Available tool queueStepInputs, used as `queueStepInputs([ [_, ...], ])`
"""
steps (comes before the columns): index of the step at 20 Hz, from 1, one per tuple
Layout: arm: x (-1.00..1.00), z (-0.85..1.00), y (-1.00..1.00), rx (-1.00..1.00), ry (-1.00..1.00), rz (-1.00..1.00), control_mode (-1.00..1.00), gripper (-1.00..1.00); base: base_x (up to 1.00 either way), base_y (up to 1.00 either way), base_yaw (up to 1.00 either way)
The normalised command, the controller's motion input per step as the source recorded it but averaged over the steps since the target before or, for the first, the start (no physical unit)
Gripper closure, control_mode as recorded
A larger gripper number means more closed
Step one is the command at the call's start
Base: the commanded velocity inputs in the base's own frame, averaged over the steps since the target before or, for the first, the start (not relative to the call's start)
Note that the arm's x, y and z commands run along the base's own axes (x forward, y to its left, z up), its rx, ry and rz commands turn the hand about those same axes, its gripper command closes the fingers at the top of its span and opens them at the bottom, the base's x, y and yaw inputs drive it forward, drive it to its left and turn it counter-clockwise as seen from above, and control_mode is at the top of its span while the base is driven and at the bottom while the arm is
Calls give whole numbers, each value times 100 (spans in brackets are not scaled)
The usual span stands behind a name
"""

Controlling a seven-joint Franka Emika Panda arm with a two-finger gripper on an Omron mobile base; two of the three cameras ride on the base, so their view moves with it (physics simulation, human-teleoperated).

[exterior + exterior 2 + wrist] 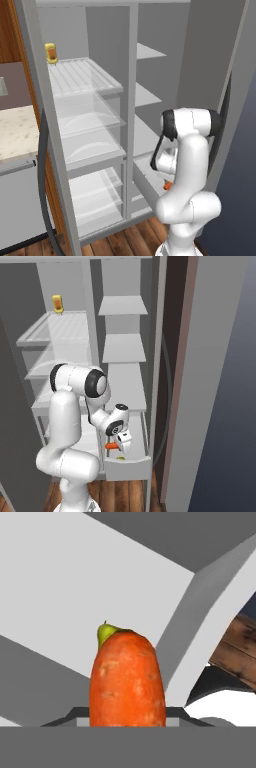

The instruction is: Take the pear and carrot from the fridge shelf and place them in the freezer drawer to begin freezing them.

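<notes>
Fingers: gripper (118, 446) clenched on the carrot (127, 679)
Carrot: hangs over the freezer drawer (131, 467)
Pear (120, 458): lies inside the drawer, below the carrot

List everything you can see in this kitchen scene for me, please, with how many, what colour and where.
carrot: one, orange, gripped in the claw, over the freezer drawer
pear: one, yellow-green, lying in the freezer drawer, beyond the carrot in the hand view
freezer drawer: one, pale grey, pulled out low in the right compartment
fridge shelf: one, pale ribbed, top of the left compartment
bottle: one, yellow-orange, upright at the back of the fridge shelf
clear bins: a few, translucent, under the fridge shelf
plain shelves: several, grey, stacked above the drawer
counter: one, pale speckled, left of the fridge
floor: brown wood
arm: one, white with dark joints
claw: one, shut on the carrot
</notes>
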Motion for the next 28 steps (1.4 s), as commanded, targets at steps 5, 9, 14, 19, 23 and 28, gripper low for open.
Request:
queueStepInputs([
  [5,0,-51,0,0,0,0,-100,100,0,0,0],
  [9,0,-44,0,0,0,0,-100,100,0,0,0],
  [14,-4,-46,0,0,0,0,-100,100,0,0,0],
  [19,-12,-49,0,0,0,0,-100,-100,0,0,0],
  [23,-17,-33,2,0,0,0,-100,-100,0,0,0],
  [28,-12,-19,0,0,0,0,-100,-100,0,0,0],
])
